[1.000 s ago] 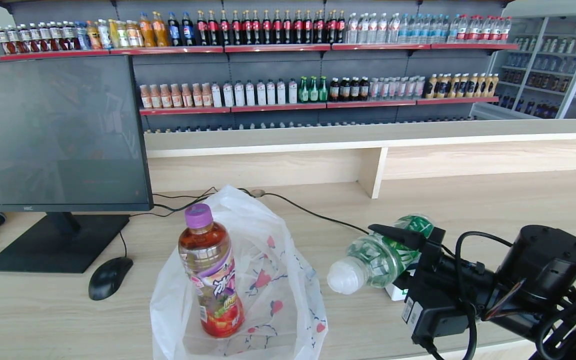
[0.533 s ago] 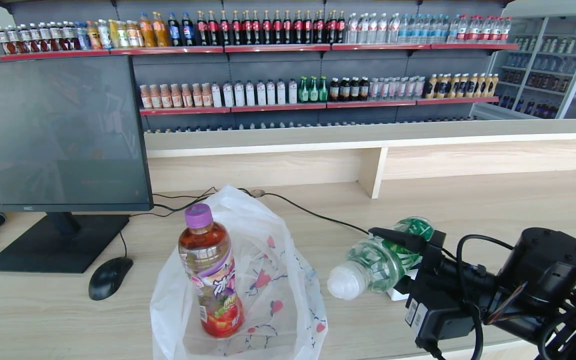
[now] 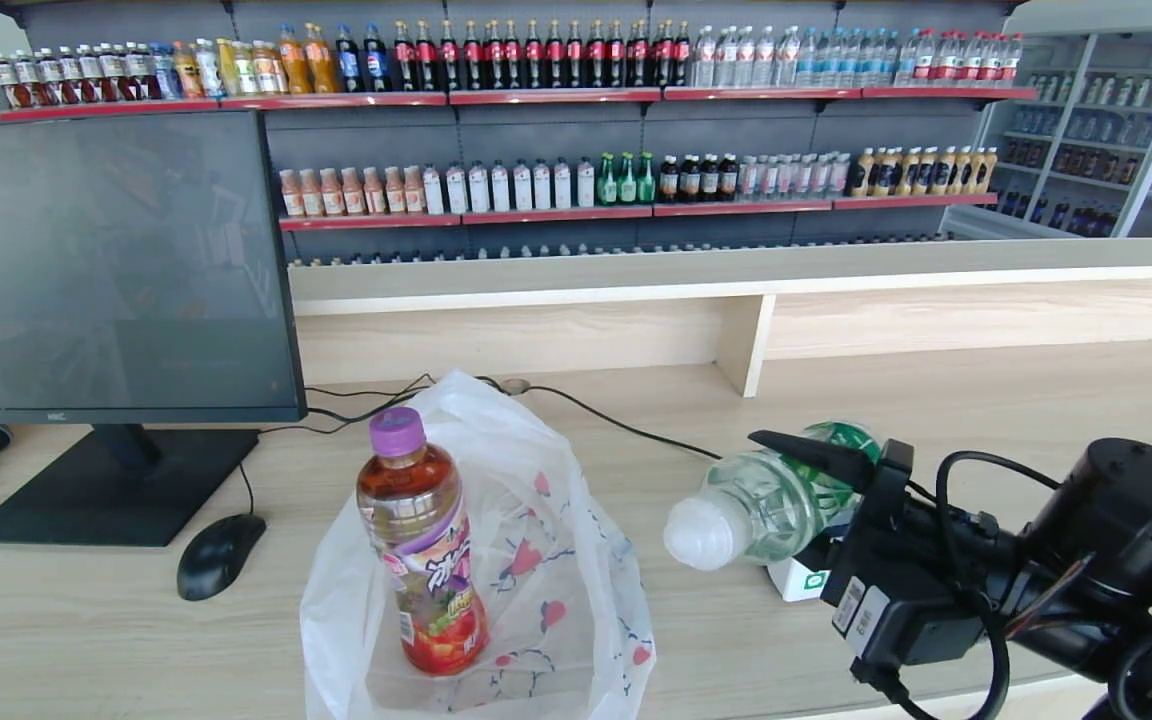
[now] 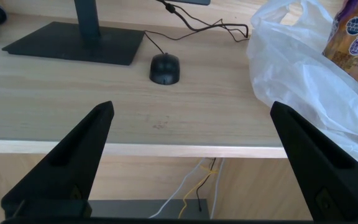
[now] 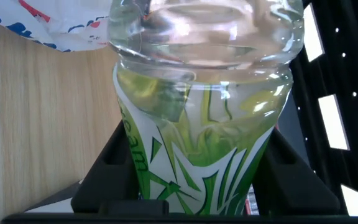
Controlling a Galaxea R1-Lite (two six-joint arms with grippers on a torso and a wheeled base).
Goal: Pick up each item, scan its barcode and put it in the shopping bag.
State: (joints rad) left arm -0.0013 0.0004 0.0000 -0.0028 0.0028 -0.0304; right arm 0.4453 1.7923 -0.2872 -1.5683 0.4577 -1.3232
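Head view, tea bottle (image 3: 423, 545) upright in shopping bag (image 3: 581, 585), right gripper (image 3: 801, 490) clamping water bottle (image 3: 744, 505), left gripper (image 4: 191, 109) wide.

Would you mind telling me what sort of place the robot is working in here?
Most likely a small shop's checkout: shelves packed with bottled drinks line the back wall, a glass-door fridge stands at the right, and a monitor and shopping bag sit on the wooden counter.
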